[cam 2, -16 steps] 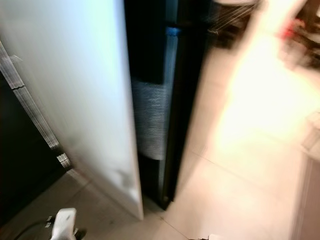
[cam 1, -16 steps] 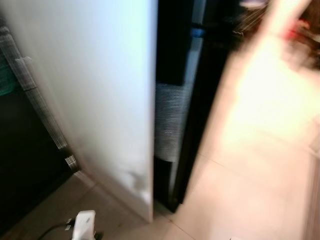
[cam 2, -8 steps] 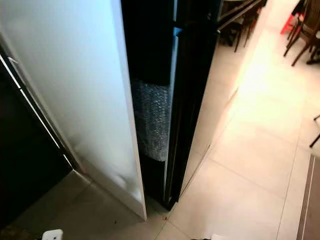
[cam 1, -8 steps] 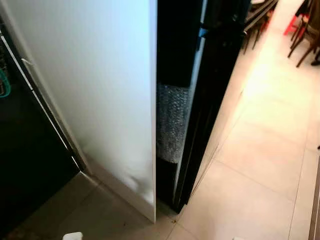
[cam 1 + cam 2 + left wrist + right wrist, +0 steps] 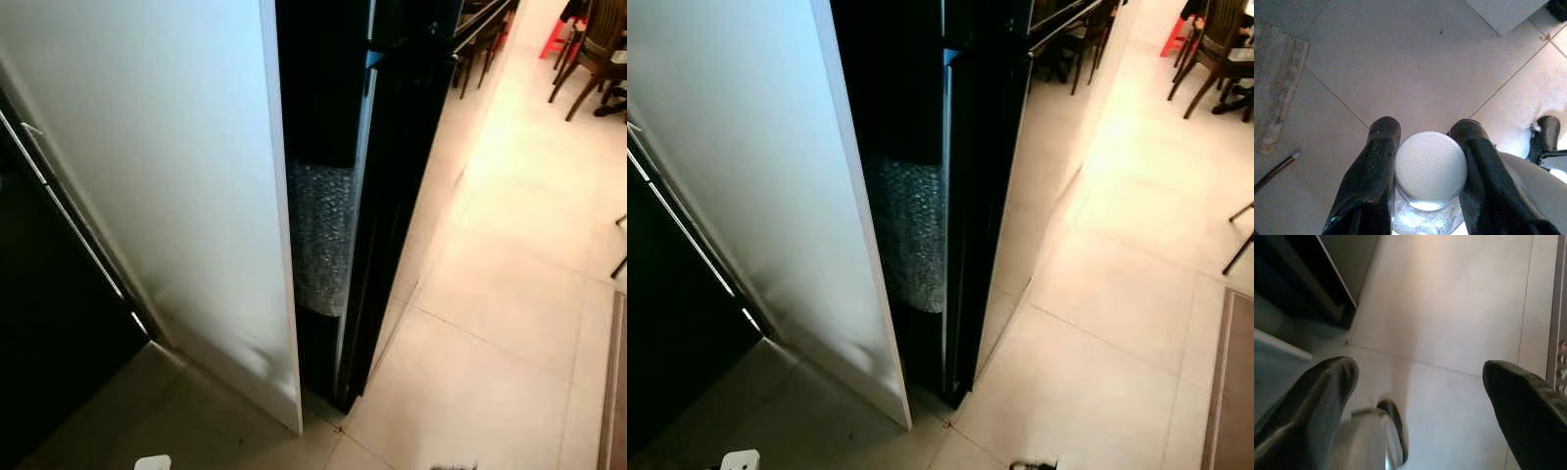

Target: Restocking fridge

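In the left wrist view my left gripper (image 5: pixel 1427 128) is shut on a clear bottle with a white ribbed cap (image 5: pixel 1430 169), held over the tiled floor. A white thing (image 5: pixel 152 462) peeks in at the bottom edge of the left eye view. My right gripper (image 5: pixel 1420 369) is open, its fingers wide apart over the floor tiles with nothing between them. A tall black fridge (image 5: pixel 392 196) stands ahead beside a white panel (image 5: pixel 167 176). A dark gap between them shows bubble wrap (image 5: pixel 318 235).
A dark cabinet front with a silver handle (image 5: pixel 59 211) lies to the left of the white panel. Light floor tiles (image 5: pixel 509 294) stretch to the right. Wooden chairs (image 5: pixel 588 49) and a table stand far right. A mat edge (image 5: pixel 1232 392) lies at the lower right.
The picture has sharpened from blur and the camera has shifted, so the panel edge sits further left. The white thing shows lower in the frame.
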Controlling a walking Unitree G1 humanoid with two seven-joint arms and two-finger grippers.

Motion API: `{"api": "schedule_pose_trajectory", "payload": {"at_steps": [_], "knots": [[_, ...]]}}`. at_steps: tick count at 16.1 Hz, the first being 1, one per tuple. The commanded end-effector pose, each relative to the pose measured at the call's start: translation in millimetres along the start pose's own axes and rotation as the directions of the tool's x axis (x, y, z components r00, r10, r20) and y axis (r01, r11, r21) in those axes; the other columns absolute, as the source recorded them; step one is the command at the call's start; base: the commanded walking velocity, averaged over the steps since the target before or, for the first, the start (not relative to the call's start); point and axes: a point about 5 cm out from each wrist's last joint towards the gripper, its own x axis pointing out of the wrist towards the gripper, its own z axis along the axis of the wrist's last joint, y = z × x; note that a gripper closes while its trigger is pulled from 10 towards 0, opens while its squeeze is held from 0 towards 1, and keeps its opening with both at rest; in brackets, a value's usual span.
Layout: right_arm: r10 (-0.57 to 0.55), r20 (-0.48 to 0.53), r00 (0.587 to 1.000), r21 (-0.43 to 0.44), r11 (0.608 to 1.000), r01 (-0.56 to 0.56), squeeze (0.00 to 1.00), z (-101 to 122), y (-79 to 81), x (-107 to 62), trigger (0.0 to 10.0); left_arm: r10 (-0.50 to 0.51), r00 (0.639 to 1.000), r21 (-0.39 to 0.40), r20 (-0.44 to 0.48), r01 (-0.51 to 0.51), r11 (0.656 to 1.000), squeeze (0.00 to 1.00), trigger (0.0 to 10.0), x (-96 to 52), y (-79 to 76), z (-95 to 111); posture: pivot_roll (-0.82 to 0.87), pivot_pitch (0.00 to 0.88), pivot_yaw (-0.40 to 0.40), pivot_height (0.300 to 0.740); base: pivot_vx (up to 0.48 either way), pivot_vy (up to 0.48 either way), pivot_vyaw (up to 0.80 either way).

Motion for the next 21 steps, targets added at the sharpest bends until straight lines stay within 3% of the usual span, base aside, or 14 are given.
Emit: {"api": "schedule_pose_trajectory", "payload": {"at_steps": [1,2,8,9,10,11,12,15,16,18,19,20,21], "knots": [[-0.019,0.245,0.969,-0.004,1.0,0.021,0.0,96,-13.1,30.0,10.0,-0.003,1.0,0.014,-0.013,0.003,1.0,0.0,10.0,-0.6,0.2,-4,-0.08,0.0,0.021,0.74,0.0,0.0,0.0],[-0.003,0.318,0.948,-0.011,1.0,0.007,0.0,129,-13.5,35.0,10.0,-0.006,1.0,0.011,-0.014,0.006,1.0,0.0,10.0,-0.5,-2.5,-5,-0.08,0.0,0.021,0.74,0.0,0.0,0.0],[0.203,0.564,0.801,-0.076,0.978,-0.194,0.0,163,4.1,20.6,10.0,-0.007,1.0,0.005,-0.017,0.007,1.0,0.0,10.0,-0.3,-8.2,-6,-0.09,0.0,0.008,0.74,0.0,0.0,0.0],[0.373,0.559,0.741,-0.163,0.925,-0.343,0.0,169,22.0,13.8,10.0,-0.001,1.0,0.006,-0.013,0.001,1.0,0.0,10.0,-0.1,-4.6,-4,-0.09,0.0,0.006,0.74,0.0,0.0,0.0],[0.457,0.543,0.704,-0.212,0.887,-0.411,0.0,170,31.9,9.4,10.0,0.003,1.0,0.004,-0.01,-0.003,1.0,0.0,10.0,0.0,-2.9,-3,-0.09,0.0,0.005,0.74,0.0,0.0,0.0],[0.579,0.502,0.642,-0.295,0.813,-0.503,0.0,174,47.8,1.1,10.0,0.009,1.0,-0.001,-0.004,-0.009,1.0,0.0,10.0,0.1,-0.9,-1,-0.1,0.0,0.006,0.74,0.0,0.0,0.0],[0.621,0.486,0.615,-0.34,0.783,-0.522,0.0,177,56.5,-3.0,10.0,0.013,1.0,-0.005,-0.002,-0.013,1.0,0.0,10.0,0.2,0.2,0,-0.1,0.0,0.008,0.74,0.0,0.0,0.0],[0.738,0.484,0.471,-0.442,0.67,-0.596,0.0,198,94.7,-22.7,10.0,0.02,1.0,-0.01,0.005,-0.02,1.0,0.0,10.0,0.3,2.7,3,-0.09,0.0,0.005,0.74,0.0,0.0,0.0],[0.753,0.481,0.449,-0.47,0.654,-0.593,0.0,203,103.0,-26.3,10.0,0.022,1.0,-0.01,0.005,-0.022,1.0,0.0,10.0,0.3,3.2,3,-0.08,0.0,0.006,0.74,0.0,0.0,0.0],[0.732,0.505,0.457,-0.499,0.68,-0.537,0.0,225,128.2,-31.5,10.0,0.03,1.0,-0.014,0.002,-0.03,0.999,0.0,10.0,-0.2,5.5,1,-0.08,0.0,0.007,0.74,0.0,0.0,0.0],[0.714,0.53,0.457,-0.465,0.696,-0.547,0.58,231,137.4,-32.7,10.0,0.032,0.999,-0.016,0.001,-0.032,0.999,0.0,10.0,-0.3,5.6,1,-0.08,0.0,0.005,0.74,0.0,0.0,0.0],[0.698,0.547,0.462,-0.455,0.711,-0.535,1.0,234,140.9,-32.0,10.0,0.033,0.999,-0.018,0.001,-0.033,0.999,0.0,10.0,-0.3,5.6,0,-0.07,0.0,0.005,0.74,0.0,0.0,0.0],[0.658,0.566,0.497,-0.446,0.751,-0.486,1.0,239,142.8,-30.1,10.0,0.035,0.999,-0.023,0.002,-0.034,0.999,0.0,10.0,-0.4,5.9,1,-0.07,0.0,0.006,0.74,0.0,0.0,0.0]]}}
